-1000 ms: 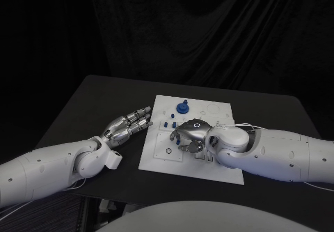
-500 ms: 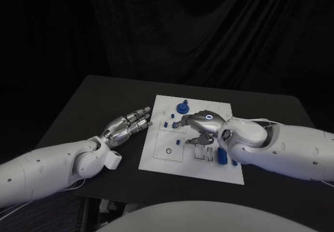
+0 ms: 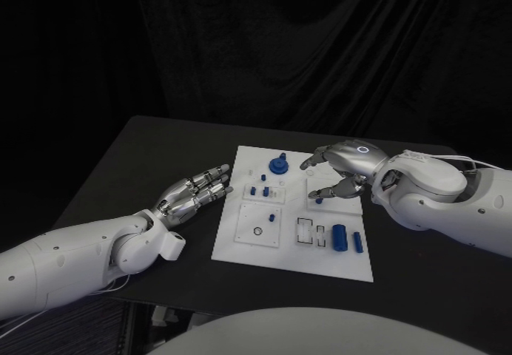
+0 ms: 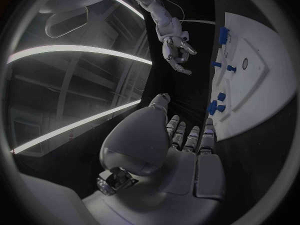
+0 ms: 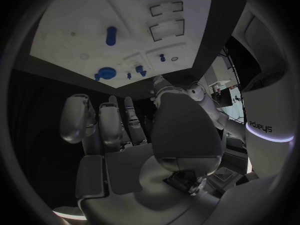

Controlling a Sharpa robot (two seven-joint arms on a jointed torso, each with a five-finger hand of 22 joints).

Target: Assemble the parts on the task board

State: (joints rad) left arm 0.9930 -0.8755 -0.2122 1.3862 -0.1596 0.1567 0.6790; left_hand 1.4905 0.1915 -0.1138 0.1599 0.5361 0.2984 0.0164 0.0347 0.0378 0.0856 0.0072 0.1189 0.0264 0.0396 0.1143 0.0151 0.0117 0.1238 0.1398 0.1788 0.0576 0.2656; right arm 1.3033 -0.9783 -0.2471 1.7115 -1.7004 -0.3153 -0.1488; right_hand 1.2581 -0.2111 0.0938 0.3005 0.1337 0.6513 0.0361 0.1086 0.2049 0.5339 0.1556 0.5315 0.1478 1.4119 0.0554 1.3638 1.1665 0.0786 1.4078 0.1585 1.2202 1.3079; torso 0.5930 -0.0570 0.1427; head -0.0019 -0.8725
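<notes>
Blue cylinder [image 3: 338, 237], stiff, light and likely slick, lies at the task board [image 3: 243, 250]'s near right; from my head I see my right hand [image 3: 343, 171] spread and holding nothing above the far edge, my left hand [image 3: 195, 192] raised and bare beside the board. My right wrist shows a blue peg [image 5: 111, 35] standing upright, best pinched around its sides.

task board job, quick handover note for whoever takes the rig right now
Left hand: open, raised over the table left of the board, holding nothing.
Right hand: open above the board's far right part, nothing in it.
Parts: blue knob stands at the far edge, small pegs mid-left, a cylinder and a smaller piece lie near right.
Done: cannot judge.
Left: two rectangular slots look unfilled.
</notes>
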